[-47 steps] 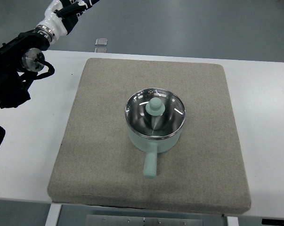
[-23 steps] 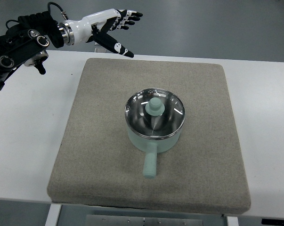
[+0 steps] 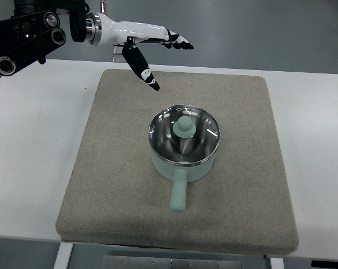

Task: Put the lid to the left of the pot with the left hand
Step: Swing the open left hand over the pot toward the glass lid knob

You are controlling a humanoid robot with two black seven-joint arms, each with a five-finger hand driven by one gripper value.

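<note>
The lid (image 3: 184, 134) sits flat on the pot (image 3: 185, 147), near the middle of the mat (image 3: 112, 168); it is a round glass disc with a shiny metal rim and a pale green knob (image 3: 185, 126) standing straight up at its centre. The pot is a pale mint green, smooth and round, and its stubby cylindrical handle (image 3: 179, 194) runs along a line toward the near edge of the mat, pointing at the robot's side. The mat is a square of coarse grey-brown fabric with rounded corners, lying on a plain white surface (image 3: 34, 145). The left hand (image 3: 140, 39) reaches in from the upper left, well apart from the pot and above the mat's far edge. Its white, black-tipped fingers (image 3: 177, 42) stretch out wide toward the right, holding nothing, while the thumb (image 3: 142, 70) angles down toward the mat.
</note>
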